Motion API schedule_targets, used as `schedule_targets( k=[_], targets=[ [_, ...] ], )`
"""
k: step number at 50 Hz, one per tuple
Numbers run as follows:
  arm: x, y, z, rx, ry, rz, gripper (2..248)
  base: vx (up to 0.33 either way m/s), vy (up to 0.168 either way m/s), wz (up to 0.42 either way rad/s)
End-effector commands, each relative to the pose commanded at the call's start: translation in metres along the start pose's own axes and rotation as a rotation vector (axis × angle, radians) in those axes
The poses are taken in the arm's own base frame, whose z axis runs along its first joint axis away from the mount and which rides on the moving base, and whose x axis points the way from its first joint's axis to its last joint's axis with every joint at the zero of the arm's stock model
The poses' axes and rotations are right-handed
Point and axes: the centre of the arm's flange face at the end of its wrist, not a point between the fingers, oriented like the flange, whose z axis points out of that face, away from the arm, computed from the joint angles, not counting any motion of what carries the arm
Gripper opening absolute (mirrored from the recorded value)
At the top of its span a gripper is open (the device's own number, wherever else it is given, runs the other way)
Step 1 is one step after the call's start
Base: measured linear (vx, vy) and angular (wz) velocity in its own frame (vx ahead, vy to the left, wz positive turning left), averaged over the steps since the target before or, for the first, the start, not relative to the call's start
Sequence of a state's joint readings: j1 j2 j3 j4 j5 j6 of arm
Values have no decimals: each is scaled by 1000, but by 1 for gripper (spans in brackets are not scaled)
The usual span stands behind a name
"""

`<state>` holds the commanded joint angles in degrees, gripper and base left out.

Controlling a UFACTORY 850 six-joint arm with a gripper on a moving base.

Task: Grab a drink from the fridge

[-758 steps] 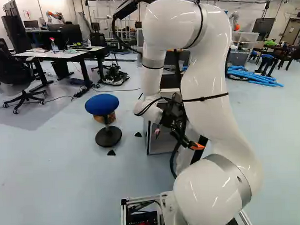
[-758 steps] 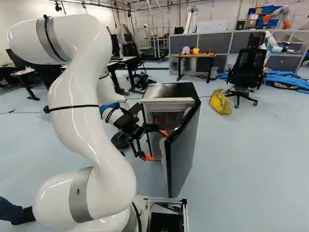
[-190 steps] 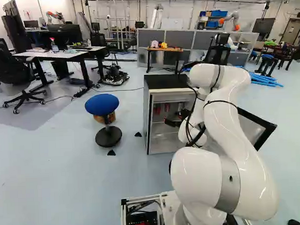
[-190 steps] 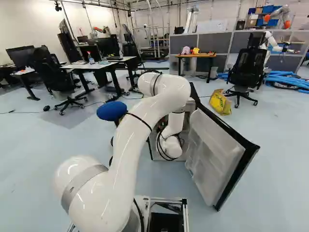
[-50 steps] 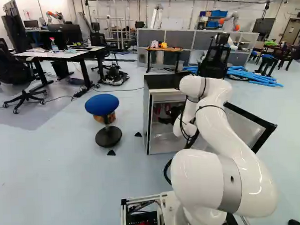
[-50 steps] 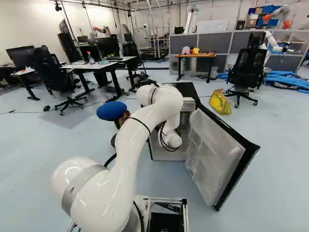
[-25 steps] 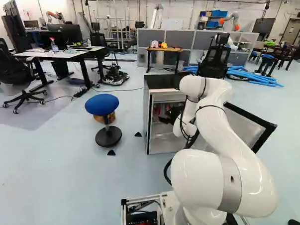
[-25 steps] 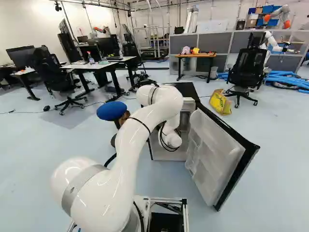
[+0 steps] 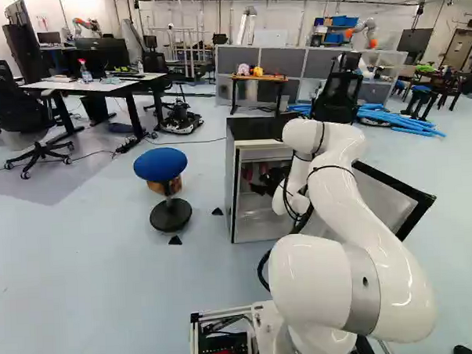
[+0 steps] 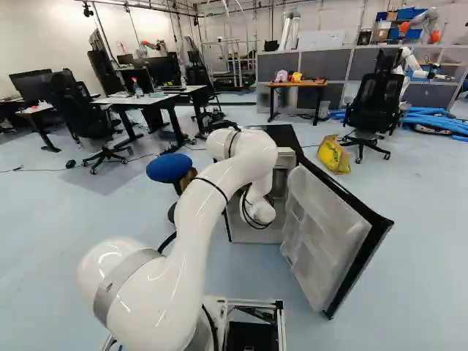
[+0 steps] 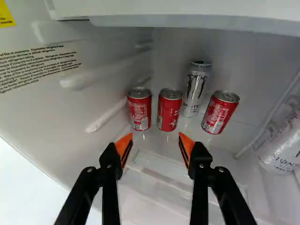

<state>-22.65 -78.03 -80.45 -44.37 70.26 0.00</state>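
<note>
**Hand (image 9: 269, 182) reaches in among the fridge's cans**

A blue stool (image 9: 160, 163) stands near the fridge (image 9: 253, 129). Inside, the hand's orange-padded fingers (image 11: 123, 145) are spread apart. Ahead of them, upright and in order, come one red can (image 11: 139, 111), a second red can (image 11: 168, 111), a slim silver can (image 11: 194, 91) set a little back, and a third red can (image 11: 220, 112); another silver can (image 11: 283, 150) shows past these. On the far side, the fridge door (image 9: 386, 206) stands wide.

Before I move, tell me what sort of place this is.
Likely a robotics lab: another robot, white and orange, above grey partition panels; a black wheeled office chair; a white-topped desk.
</note>
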Motion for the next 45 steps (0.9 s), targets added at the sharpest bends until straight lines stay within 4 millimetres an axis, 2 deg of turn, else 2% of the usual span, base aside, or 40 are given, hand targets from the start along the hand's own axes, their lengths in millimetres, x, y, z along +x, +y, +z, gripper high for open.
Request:
schedule_targets(
  k=[15, 45],
  targets=[
    [0, 1, 0, -3, 0, 1, 154, 0, 0, 0],
    [-3, 20, 6, -38, 21, -9, 154, 0, 0, 0]
  ],
)
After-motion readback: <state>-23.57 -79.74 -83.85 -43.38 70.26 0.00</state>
